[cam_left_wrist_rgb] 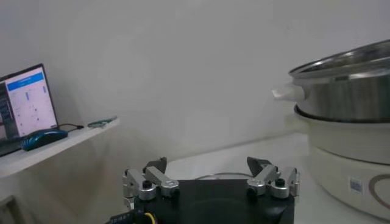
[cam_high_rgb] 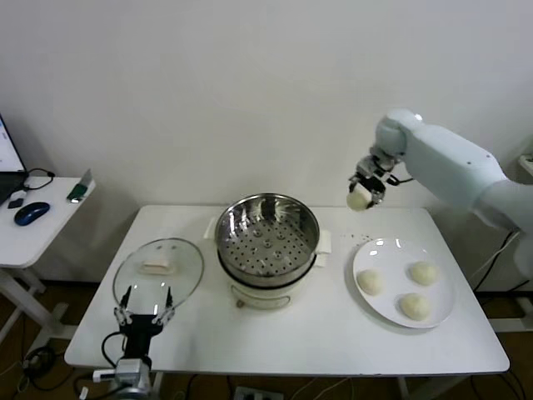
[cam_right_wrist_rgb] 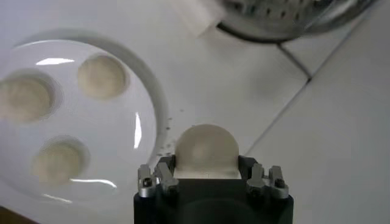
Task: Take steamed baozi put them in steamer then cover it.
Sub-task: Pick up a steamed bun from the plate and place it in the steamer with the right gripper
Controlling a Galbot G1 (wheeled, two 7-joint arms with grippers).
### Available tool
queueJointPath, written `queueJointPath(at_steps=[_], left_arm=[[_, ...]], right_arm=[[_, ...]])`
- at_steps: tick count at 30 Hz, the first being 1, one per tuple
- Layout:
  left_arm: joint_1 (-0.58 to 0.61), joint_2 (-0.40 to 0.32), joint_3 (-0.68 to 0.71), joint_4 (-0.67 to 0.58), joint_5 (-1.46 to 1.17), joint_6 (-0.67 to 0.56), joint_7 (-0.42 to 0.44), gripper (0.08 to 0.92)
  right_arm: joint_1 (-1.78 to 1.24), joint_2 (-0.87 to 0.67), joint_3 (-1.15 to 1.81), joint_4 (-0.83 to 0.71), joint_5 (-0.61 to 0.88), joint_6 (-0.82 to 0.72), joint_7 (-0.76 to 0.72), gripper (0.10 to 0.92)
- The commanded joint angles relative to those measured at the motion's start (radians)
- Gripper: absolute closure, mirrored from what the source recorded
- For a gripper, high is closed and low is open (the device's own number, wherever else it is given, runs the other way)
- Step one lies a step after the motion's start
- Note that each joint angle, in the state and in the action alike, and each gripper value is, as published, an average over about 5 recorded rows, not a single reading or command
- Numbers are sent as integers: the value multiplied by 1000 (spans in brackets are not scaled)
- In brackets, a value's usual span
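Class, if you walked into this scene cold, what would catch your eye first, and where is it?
First, the right gripper, raised above the table's far right, shut on a baozi. Next, the empty steamer mid-table, with three more baozi on the white plate to its right. The glass lid lies left, behind the open left gripper.

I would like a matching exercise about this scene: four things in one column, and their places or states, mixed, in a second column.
Things:
1. right end effector
2. left end effector
3. glass lid
4. steamer

States:
A. uncovered, no bun inside
B. open, low at the table's front edge
C. flat on the table
D. raised, shut on a baozi

Pairs: 1-D, 2-B, 3-C, 4-A
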Motion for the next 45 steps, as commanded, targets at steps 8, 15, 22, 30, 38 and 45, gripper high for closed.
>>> queueJointPath(at_steps=[8, 15, 22, 30, 38, 45], left_arm=[[17, 23, 14, -22, -27, 7, 6, 177], [16, 35, 4, -32, -42, 11, 7, 177], [27, 48, -5, -39, -52, 10, 7, 177], [30, 52, -7, -37, -53, 10, 8, 177], [25, 50, -3, -30, -49, 11, 8, 177], [27, 47, -3, -31, -47, 11, 7, 177]], right_arm=[[19, 273, -46, 100, -102, 166, 3, 355], [-83, 324, -3, 45, -254, 211, 32, 354], [-165, 354, 45, -15, -426, 246, 81, 347], [-223, 364, 79, -73, -538, 266, 111, 347], [-241, 370, 90, -112, -550, 264, 121, 314], [-228, 361, 91, -102, -502, 253, 117, 207]])
